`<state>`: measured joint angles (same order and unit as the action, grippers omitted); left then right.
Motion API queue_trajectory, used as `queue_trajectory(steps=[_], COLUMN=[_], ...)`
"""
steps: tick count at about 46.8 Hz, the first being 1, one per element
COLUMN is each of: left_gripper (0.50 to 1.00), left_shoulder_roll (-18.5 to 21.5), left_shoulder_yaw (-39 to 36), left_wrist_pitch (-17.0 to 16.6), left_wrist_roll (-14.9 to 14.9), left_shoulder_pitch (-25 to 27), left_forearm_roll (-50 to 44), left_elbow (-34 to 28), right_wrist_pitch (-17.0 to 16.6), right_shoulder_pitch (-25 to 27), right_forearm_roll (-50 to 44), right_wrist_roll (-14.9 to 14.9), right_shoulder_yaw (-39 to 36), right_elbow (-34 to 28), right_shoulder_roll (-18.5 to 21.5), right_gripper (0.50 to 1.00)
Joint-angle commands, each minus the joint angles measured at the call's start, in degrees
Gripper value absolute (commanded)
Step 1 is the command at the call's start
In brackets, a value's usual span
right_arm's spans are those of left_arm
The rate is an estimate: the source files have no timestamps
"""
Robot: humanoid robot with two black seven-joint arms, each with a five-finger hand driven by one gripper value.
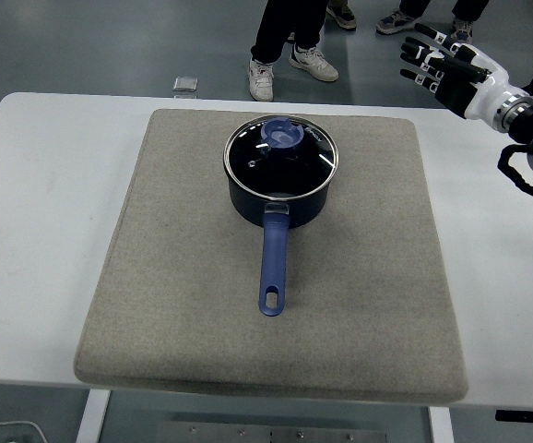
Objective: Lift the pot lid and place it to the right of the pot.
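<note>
A dark blue pot [278,205] stands on the grey mat [368,277], toward its far middle, with a blue handle [273,268] pointing at the near edge. The glass lid [281,155] with a blue knob [282,134] rests on the pot. My right hand [437,63] hovers high at the upper right, beyond the mat's far right corner and well away from the lid, fingers spread and holding nothing. The left arm does not show.
The mat covers most of the white table [36,231]. A person's legs and shoes [290,60] stand beyond the far edge. A small grey object [185,85] lies on the floor behind the table.
</note>
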<state>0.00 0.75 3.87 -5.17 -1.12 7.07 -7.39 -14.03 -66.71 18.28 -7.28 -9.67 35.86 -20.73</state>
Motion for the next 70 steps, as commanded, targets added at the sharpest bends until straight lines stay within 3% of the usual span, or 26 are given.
queue_trajectory(steps=[1,24,37,49,65,70], left_gripper=[1.000,1.000,1.000,1.000,1.000,1.000], left_shoulder_roll=[0.0,0.0,0.0,0.0,0.0,0.0], left_shoulder_yaw=[-0.1,0.0,-0.1,0.0,0.0,0.0], left_wrist_pitch=[0.0,-0.5,-0.5,-0.5,-0.5,-0.5], left_wrist_roll=[0.0,0.0,0.0,0.0,0.0,0.0], left_shoulder_pitch=[0.0,0.3,0.3,0.3,0.3,0.3], left_forearm_roll=[0.0,0.0,0.0,0.0,0.0,0.0], left_elbow=[0.1,0.8,0.9,0.9,0.9,0.9], right_wrist_pitch=[0.1,0.1,-0.1,-2.7,-3.8,-3.8], right_shoulder_pitch=[0.0,-0.1,-0.5,-1.9,-2.1,-4.3], right_forearm_roll=[0.0,-0.9,-6.4,-10.8,-24.1,-26.4], right_wrist_roll=[-0.1,-0.2,-0.6,-0.6,-0.6,-0.6], right_shoulder_yaw=[0.0,0.1,0.1,0.3,0.8,1.1], right_elbow=[0.0,0.2,0.6,0.7,0.8,1.2], right_shoulder_roll=[0.0,0.3,0.3,-0.6,-0.6,-0.5], right_gripper=[0.924,0.924,0.924,0.921,0.921,0.923])
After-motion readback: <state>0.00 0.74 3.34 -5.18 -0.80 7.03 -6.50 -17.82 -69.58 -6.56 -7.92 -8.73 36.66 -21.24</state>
